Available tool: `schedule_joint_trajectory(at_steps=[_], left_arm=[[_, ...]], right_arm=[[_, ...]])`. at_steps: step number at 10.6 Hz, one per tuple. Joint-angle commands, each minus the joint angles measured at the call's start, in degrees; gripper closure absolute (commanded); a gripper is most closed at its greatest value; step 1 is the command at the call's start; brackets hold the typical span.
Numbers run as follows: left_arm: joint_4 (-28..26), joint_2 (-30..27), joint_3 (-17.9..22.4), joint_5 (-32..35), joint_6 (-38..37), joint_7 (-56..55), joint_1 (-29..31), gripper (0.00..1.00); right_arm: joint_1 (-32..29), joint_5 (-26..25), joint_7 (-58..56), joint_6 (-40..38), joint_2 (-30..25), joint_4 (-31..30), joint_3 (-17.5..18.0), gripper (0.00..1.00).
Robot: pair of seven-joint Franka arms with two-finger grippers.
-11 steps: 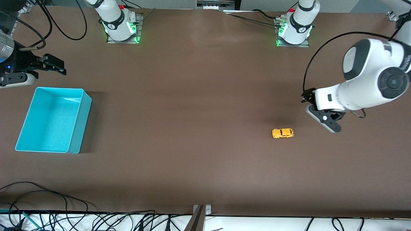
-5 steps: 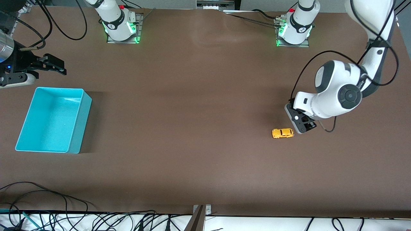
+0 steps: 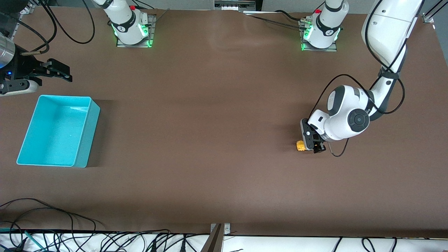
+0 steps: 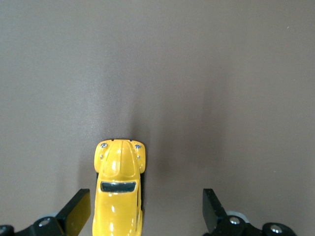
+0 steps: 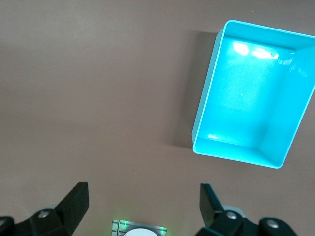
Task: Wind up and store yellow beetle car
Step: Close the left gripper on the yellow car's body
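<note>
Left gripper (image 3: 312, 142) lowered over yellow beetle car (image 4: 118, 189), fingers (image 4: 78, 211) spread wide, car between them ungrasped. Right gripper (image 5: 143, 209) likewise spread, waiting above table (image 3: 210, 140) near turquoise bin (image 3: 84, 140).

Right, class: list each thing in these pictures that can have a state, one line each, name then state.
car: upright on its wheels on the table, between the left gripper's fingers, not gripped.
bin: upright, open-topped, empty.
left gripper: open, down over the car.
right gripper: open, waiting at the right arm's end of the table, holding nothing.
</note>
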Motion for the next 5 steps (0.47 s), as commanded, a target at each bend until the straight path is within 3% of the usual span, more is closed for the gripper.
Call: schedule_joint_trajectory(at_steps=[1,5], left_arm=[[0.89,0.76,-0.05,4.31,1.64,2.3,-0.02,0.0],[1.24,2.16,-0.05,5.4,3.05,1.77,-0.1,0.04]], right_arm=[[-0.58,1.1,-0.95,-0.55,-0.04,0.43,0.11,0.0],[-0.58,1.1,-0.95,-0.55,-0.04,0.43,0.11,0.0]])
